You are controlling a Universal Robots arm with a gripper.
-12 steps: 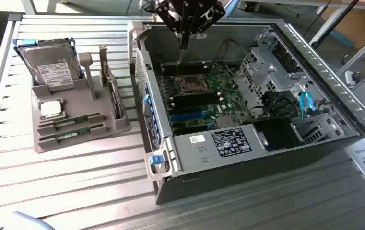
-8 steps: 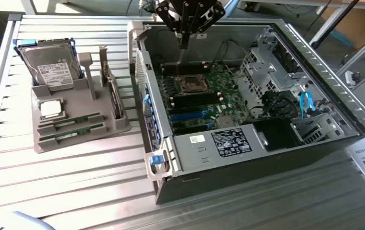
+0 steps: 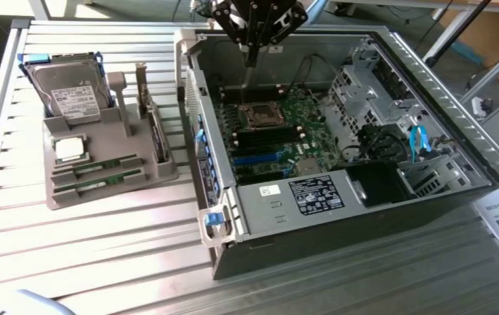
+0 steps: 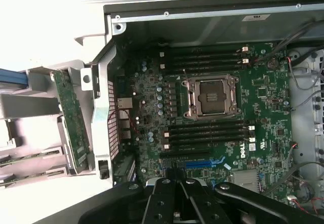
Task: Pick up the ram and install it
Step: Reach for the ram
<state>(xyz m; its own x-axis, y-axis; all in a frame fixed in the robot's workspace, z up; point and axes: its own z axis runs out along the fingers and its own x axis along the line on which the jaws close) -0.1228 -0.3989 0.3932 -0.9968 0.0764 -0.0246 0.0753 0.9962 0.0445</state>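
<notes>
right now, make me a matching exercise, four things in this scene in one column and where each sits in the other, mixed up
1 hard drive
2 processor chip
3 ram sticks
4 end effector

a over the open computer case
b flat on the grey holder, middle step
c upright at the holder's tall end
d in the holder's lowest slots

Pairs: 1-c, 2-b, 3-d, 4-a

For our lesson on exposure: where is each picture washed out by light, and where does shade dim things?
Exterior view: light glares off the slatted table, brightest on that view's left, while the computer case interior lies in shade. Wrist view: the area outside the case is largely washed out to white; the motherboard inside is dimmer but evenly lit.
</notes>
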